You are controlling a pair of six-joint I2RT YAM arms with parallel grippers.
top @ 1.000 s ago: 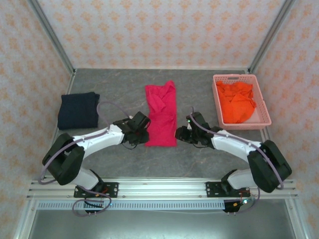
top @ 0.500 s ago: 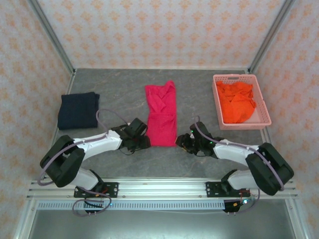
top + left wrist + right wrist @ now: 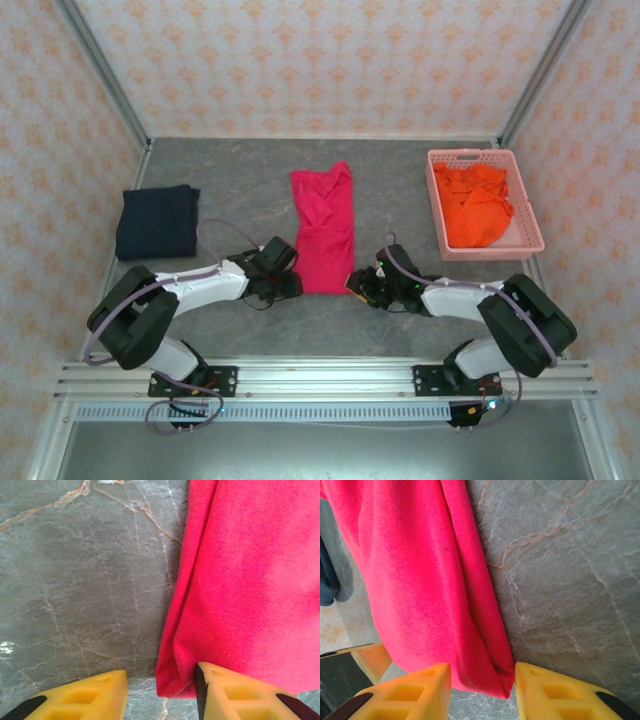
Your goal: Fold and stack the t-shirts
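The crimson-pink t-shirt (image 3: pixel 324 230) lies lengthwise in the middle of the table, folded narrow. My left gripper (image 3: pixel 294 288) is down at its near-left hem corner. In the left wrist view that gripper (image 3: pixel 160 692) is open, and the corner of the crimson-pink t-shirt (image 3: pixel 175 680) lies between the yellow fingers, against the right one. My right gripper (image 3: pixel 355 284) is at the near-right corner. It (image 3: pixel 482 690) stands open astride the cloth tip (image 3: pixel 490 672). The navy t-shirt (image 3: pixel 157 221) sits folded at the left. The orange t-shirt (image 3: pixel 475 203) is crumpled in the basket.
The pale pink lattice basket (image 3: pixel 485 154) stands at the right rear, near the right wall. Grey marble tabletop (image 3: pixel 240 170) surrounds the shirts. The rail with both arm bases (image 3: pixel 320 378) runs along the near edge.
Both grippers have slid toward the near edge along the pink shirt's sides and now sit at its hem corners. The left jaws have widened.
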